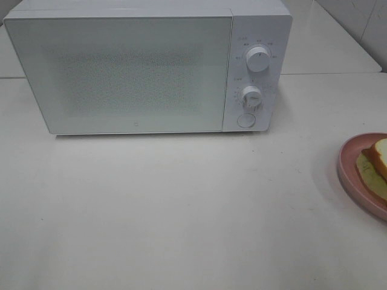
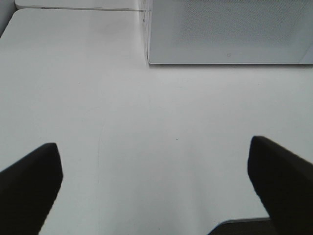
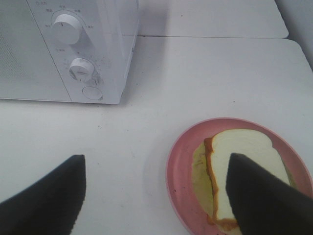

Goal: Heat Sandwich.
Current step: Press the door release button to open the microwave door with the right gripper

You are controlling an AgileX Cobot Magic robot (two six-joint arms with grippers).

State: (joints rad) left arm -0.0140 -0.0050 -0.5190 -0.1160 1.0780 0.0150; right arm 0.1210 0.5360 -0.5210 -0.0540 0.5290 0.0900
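Note:
The sandwich of white bread with a brown crust and a pale yellow-green filling lies on a round pink plate at the table's right edge, partly cut off by the frame. In the right wrist view the sandwich rests on the plate just below my right gripper, which is open; one dark finger overlaps the bread. My left gripper hangs open over bare table in front of the microwave. The microwave stands at the back with its door closed. Neither gripper shows in the high view.
The microwave's control panel carries two white knobs and a round button. A second white table adjoins behind on the right. The white tabletop spreads in front of the microwave.

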